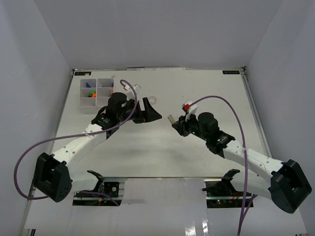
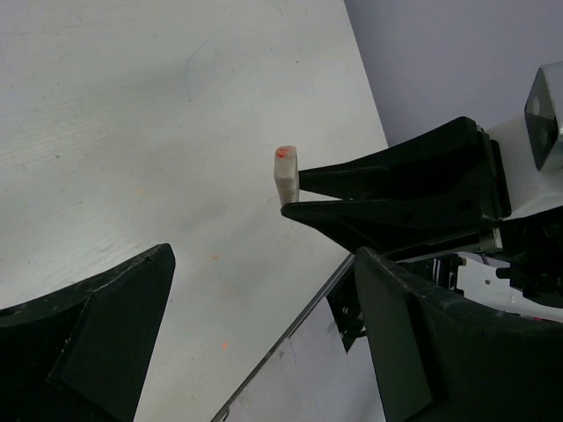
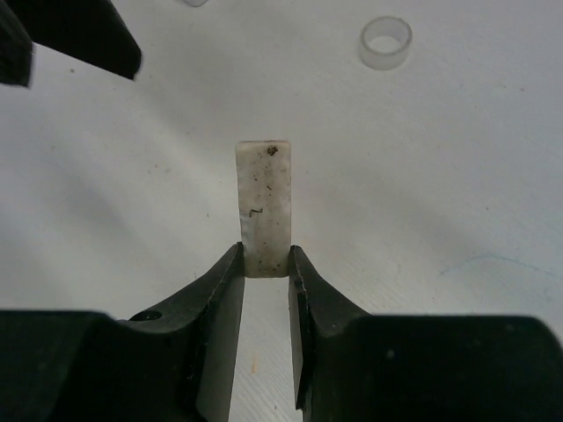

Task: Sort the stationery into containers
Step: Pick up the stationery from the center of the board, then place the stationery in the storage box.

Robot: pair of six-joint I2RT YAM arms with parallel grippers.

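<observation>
My right gripper (image 1: 175,123) is shut on a white eraser (image 1: 171,118) and holds it near the table's middle. In the right wrist view the eraser (image 3: 264,211) stands pinched by its lower end between the fingers (image 3: 227,290), sticking out beyond their tips. My left gripper (image 1: 149,110) is open and empty, a short way left of the eraser. The left wrist view shows the eraser (image 2: 287,176) at the tips of the right gripper (image 2: 295,192). The white organiser tray (image 1: 96,91) sits at the far left. A clear tape ring (image 3: 385,42) lies on the table beyond the eraser.
The tray holds small green and orange items (image 1: 90,93) and a blue one (image 1: 87,84) in its left column. The tape ring (image 1: 152,100) lies just behind the left gripper. A purple cable (image 1: 231,110) arcs over the right arm. White walls enclose the table.
</observation>
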